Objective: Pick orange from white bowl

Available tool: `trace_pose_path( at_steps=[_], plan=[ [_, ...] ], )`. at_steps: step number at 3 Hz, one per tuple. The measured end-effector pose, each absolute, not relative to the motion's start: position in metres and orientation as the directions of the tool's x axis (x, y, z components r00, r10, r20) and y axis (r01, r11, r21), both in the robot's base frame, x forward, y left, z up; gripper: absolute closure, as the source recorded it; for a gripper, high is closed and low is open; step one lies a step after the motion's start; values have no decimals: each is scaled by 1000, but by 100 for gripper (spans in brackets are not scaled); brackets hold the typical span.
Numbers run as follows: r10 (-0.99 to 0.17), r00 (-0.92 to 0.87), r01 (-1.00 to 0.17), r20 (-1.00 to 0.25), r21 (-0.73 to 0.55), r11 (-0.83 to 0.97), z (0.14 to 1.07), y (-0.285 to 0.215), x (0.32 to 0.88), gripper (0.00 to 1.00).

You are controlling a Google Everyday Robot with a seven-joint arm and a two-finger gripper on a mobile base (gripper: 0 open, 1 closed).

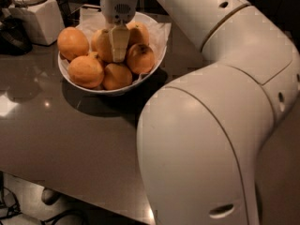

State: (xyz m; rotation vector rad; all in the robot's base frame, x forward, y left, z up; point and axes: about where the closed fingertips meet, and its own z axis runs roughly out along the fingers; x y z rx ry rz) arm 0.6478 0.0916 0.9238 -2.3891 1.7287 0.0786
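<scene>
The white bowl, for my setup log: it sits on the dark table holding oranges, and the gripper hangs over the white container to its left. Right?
Not quite. The camera view shows the gripper down over the white bowl itself, among the oranges, not over the white container. The bowl does sit on the dark table holding oranges.

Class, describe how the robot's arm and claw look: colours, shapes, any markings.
The arm is glossy off-white, built of big rounded shells joined at dark seams, with small dark oval holes. The claw, over the oranges in the white bowl, has a white cylindrical housing with a small grille and a tapered cream tip. No cables show.
</scene>
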Motion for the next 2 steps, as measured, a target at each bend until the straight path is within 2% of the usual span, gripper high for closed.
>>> trace_pose_path(
  at_steps=[2],
  plan=[
    [-939, 310, -949, -152, -113, -295, 926, 90, 647, 89]
  ],
)
